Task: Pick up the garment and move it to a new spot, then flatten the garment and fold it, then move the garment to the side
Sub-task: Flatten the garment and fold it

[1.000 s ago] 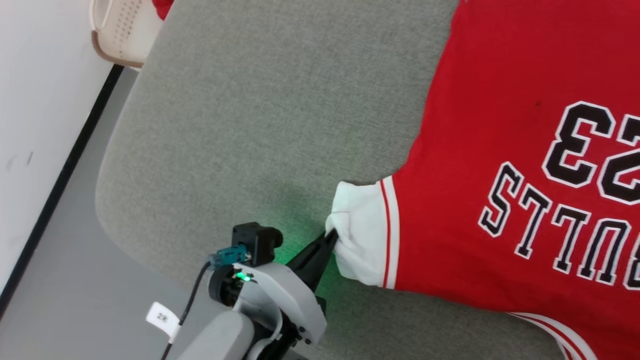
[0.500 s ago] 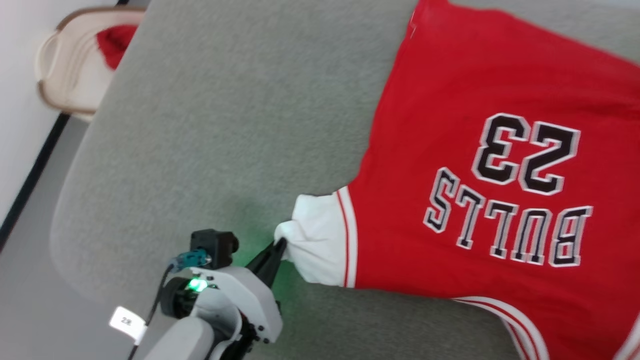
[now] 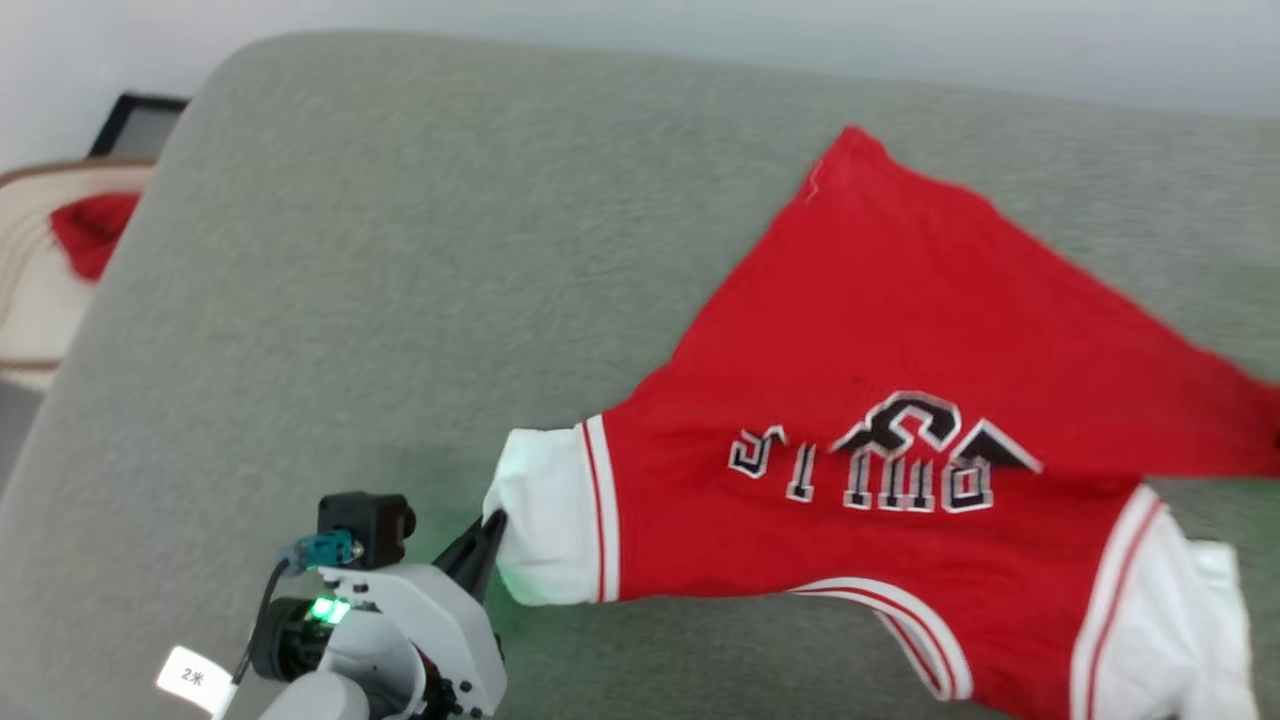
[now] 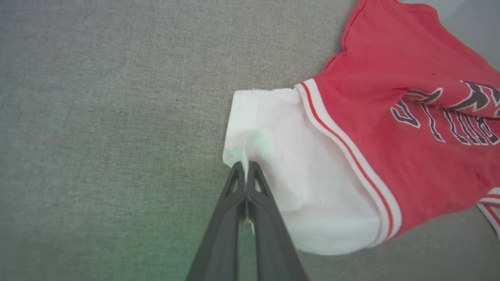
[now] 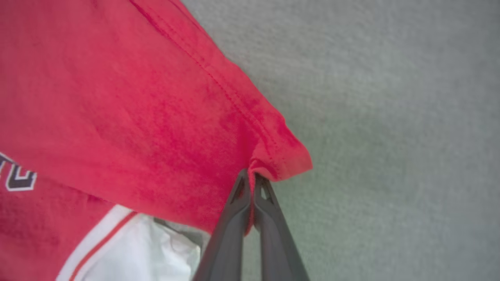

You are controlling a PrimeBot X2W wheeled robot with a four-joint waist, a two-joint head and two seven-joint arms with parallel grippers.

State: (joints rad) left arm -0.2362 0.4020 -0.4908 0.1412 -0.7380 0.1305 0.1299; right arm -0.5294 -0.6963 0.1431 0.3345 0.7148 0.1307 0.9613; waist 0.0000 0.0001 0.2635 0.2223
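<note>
Red garment (image 3: 900, 330) lies folded over itself on grey padded surface (image 3: 400, 250), lettering partly hidden. Left hand (image 3: 493, 520) pinches the white sleeve (image 4: 289, 164); right hand (image 5: 250, 175) pinches a red hem (image 5: 289, 160).

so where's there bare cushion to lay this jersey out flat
Wide bare cushion lies left of the garment, out to the cushion's rounded left edge. A narrower strip runs beyond its far corner. The right side is crowded with red cloth.

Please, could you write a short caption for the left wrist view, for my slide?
The left gripper is shut on the white sleeve of the red jersey, over a grey cushion.
</note>
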